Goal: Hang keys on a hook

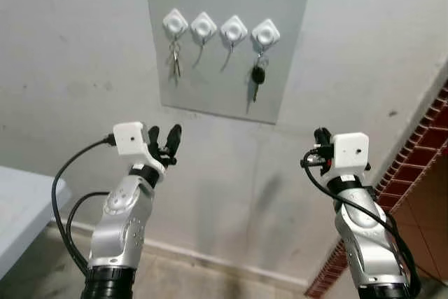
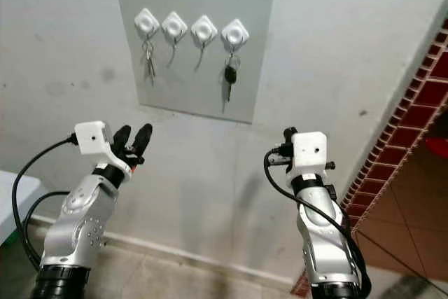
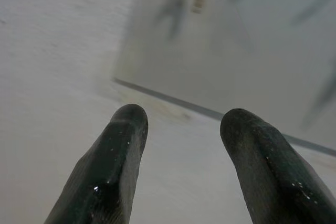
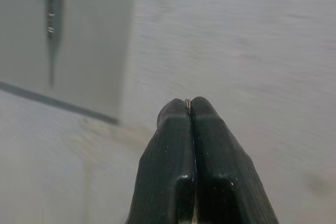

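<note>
1. Facing a grey wall with a grey panel (image 1: 210, 96) mounted on it, carrying four white hooks (image 1: 204, 27) in a row
2. Far-left hook holds a silver key bunch (image 1: 174, 61); far-right hook holds a black-headed key (image 1: 257, 78); two middle hooks have only thin wire hanging, no keys visible
3. Left gripper (image 1: 166, 143) raised below and left of the panel, fingers (image 3: 113, 166) spread apart, nothing between them, pointing toward the panel's lower edge
4. Right gripper (image 4: 190, 109) raised below and right of the panel, fingers pressed together; a tiny metallic sliver shows at the tip seam, can't tell what it is
5. Both grippers well apart from the hooks
6. White table edge (image 1: 28, 201) at near left, red brick wall (image 1: 420, 152) at right
</note>
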Robot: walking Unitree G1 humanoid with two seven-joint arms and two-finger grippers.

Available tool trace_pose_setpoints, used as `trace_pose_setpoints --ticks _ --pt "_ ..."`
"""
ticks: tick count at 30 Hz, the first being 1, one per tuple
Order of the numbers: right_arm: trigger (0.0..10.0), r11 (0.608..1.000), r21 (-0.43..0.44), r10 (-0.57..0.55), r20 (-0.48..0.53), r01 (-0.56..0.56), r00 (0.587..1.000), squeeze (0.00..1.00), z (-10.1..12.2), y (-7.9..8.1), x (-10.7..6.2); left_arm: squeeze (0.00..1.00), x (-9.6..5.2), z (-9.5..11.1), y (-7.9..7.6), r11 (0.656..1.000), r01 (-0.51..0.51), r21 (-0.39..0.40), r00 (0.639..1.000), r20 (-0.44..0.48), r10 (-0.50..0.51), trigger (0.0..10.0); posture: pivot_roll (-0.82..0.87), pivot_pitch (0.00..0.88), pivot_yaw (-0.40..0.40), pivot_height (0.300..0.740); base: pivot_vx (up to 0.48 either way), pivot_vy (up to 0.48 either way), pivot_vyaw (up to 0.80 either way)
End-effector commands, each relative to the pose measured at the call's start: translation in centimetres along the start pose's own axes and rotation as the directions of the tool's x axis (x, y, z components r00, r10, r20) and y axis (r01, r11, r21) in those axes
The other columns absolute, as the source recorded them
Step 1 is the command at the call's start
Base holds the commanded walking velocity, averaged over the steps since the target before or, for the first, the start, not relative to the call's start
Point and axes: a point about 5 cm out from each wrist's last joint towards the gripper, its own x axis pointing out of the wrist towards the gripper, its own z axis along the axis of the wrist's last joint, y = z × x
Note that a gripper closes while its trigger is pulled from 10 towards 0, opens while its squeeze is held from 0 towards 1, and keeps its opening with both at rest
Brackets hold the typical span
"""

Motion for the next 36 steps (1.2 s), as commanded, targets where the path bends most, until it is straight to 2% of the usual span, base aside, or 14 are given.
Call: trace_pose_setpoints --ticks 1,11,15,20,27,30,36 --pt "10.0 1.000 0.003 0.021 0.033 -0.021 0.999 0.00 0.9 0.6 0.4 0.00 0.0 0.3 0.7 0.999 -0.040 0.012 0.999 -0.001 0.040 10.0 0.20 0.000 -0.026 0.736 0.000 0.000 0.00" --pt "10.0 1.000 0.000 0.030 0.027 -0.030 0.999 0.00 0.9 0.7 0.4 0.00 0.0 0.1 0.6 0.999 -0.040 0.015 0.999 -0.009 0.040 10.0 0.20 0.000 -0.028 0.736 0.000 0.000 0.00" --pt "10.0 0.998 -0.007 0.060 0.025 -0.060 0.998 0.00 0.9 1.0 0.4 0.00 0.1 0.3 0.1 0.999 -0.014 0.045 1.000 -0.005 0.014 10.0 0.20 0.000 -0.028 0.736 0.000 0.000 0.00" --pt "10.0 0.986 0.020 0.165 0.038 -0.166 0.986 0.00 1.4 1.6 0.5 0.00 0.4 0.8 -1.0 0.996 0.057 0.070 0.998 0.003 -0.057 10.0 0.20 0.000 -0.025 0.736 0.000 0.000 0.00" --pt "10.0 0.945 0.077 0.308 0.129 -0.319 0.943 0.00 3.9 2.9 1.4 0.00 0.8 1.5 -2.0 0.992 0.098 0.079 0.995 0.010 -0.099 10.0 0.19 0.000 -0.021 0.736 0.000 0.000 0.00" --pt "10.0 0.935 0.061 0.336 0.162 -0.349 0.928 0.00 4.8 3.2 2.1 0.00 0.9 1.7 -2.6 0.991 0.120 0.066 0.993 0.015 -0.121 10.0 0.19 0.000 -0.022 0.736 0.000 0.000 0.00" --pt "10.0 0.932 0.059 0.345 0.168 -0.359 0.924 0.00 5.1 3.3 2.4 0.00 0.8 1.6 -2.4 0.992 0.113 0.056 0.993 0.006 -0.114 10.0 0.20 0.000 -0.023 0.736 0.000 0.000 0.00"
